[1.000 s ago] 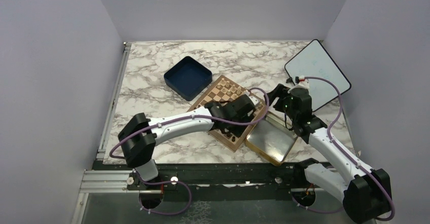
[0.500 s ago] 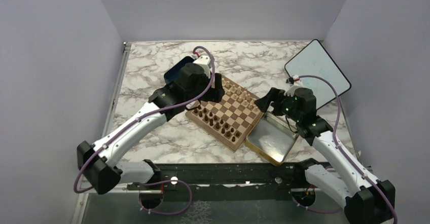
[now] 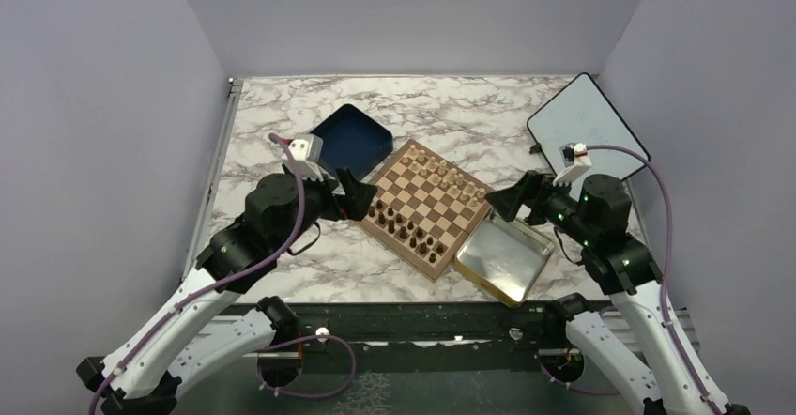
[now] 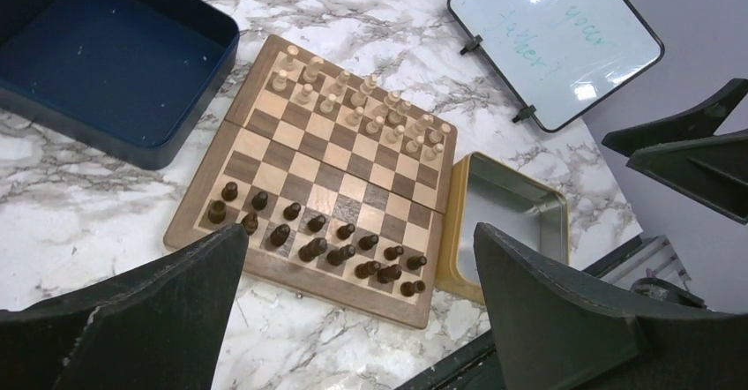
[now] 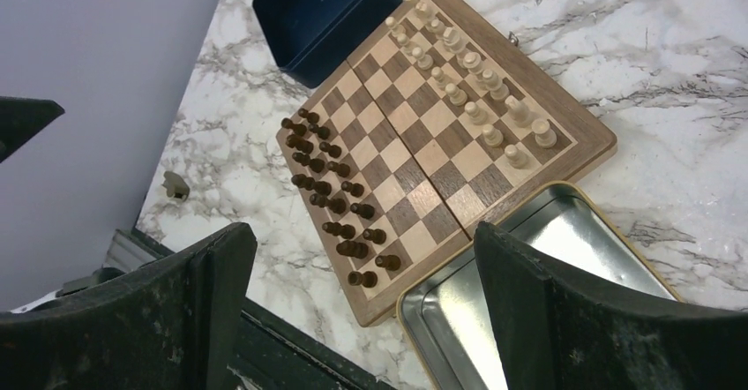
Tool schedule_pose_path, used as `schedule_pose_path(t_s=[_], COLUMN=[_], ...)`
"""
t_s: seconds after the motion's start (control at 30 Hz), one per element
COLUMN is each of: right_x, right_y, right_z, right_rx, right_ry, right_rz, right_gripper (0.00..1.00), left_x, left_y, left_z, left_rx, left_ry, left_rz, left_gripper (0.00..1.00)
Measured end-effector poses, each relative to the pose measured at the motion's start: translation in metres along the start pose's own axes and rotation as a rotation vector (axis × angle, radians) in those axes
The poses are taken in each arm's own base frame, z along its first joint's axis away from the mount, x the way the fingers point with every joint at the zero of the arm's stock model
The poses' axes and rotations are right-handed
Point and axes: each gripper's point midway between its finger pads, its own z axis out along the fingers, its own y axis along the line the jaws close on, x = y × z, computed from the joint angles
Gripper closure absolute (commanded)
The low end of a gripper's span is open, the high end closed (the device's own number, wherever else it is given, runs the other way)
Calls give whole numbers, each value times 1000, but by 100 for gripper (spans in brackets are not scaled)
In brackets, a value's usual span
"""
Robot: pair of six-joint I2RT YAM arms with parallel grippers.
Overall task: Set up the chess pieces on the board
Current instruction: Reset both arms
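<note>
The tabletop [image 3: 451, 115] is carrying the board [image 3: 427, 201], which is lying turned like a diamond between the two arms. A blue box [image 3: 349, 138] is sitting just beside the board's far-left edge, and a tray [image 3: 504, 257] is lying close against its near-right edge.

The left hand [image 3: 349, 192] is hovering just off the board's left corner, its fingers spread wide and holding nothing. The right hand [image 3: 507, 201] is hovering off the board's right corner, above the tray's far end, equally wide and empty.

The dark pieces [image 4: 310, 249] are standing in two rows along the board's near-left edge. The pale pieces [image 4: 357, 115] are standing in two rows along the opposite, far-right edge. The dark rows are running from the board's left corner to its near corner, so they are stretching away lengthwise from the left hand. That makes the left hand the nearer one, should any piece need straightening. Judging by the filled rows, the set-up is looking finished.

Compared with a second ago, the left arm is no longer stretching across the board's near half and is now sitting drawn back past the left corner. The right hand is also sitting a little farther back from the right corner.
</note>
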Motion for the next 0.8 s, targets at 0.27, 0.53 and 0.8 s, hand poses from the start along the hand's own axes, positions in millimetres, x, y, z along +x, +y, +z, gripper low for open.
schedule_pose_path(t_s=[0.27, 0.53, 0.8], right_x=[-2, -3, 1], right_y=[12, 13, 11], right_z=[-19, -22, -23], right_rx=[-49, -54, -54], right_ry=[-36, -45, -45], right_rz=[-16, -23, -30], right_gripper=[0, 0, 0], left_x=[21, 36, 41], left_y=[26, 36, 38], left_z=[-25, -19, -13], left_rx=[-40, -84, -100], left_ry=[-48, -13, 12], left_rz=[-67, -75, -68], left_gripper=[1, 1, 1])
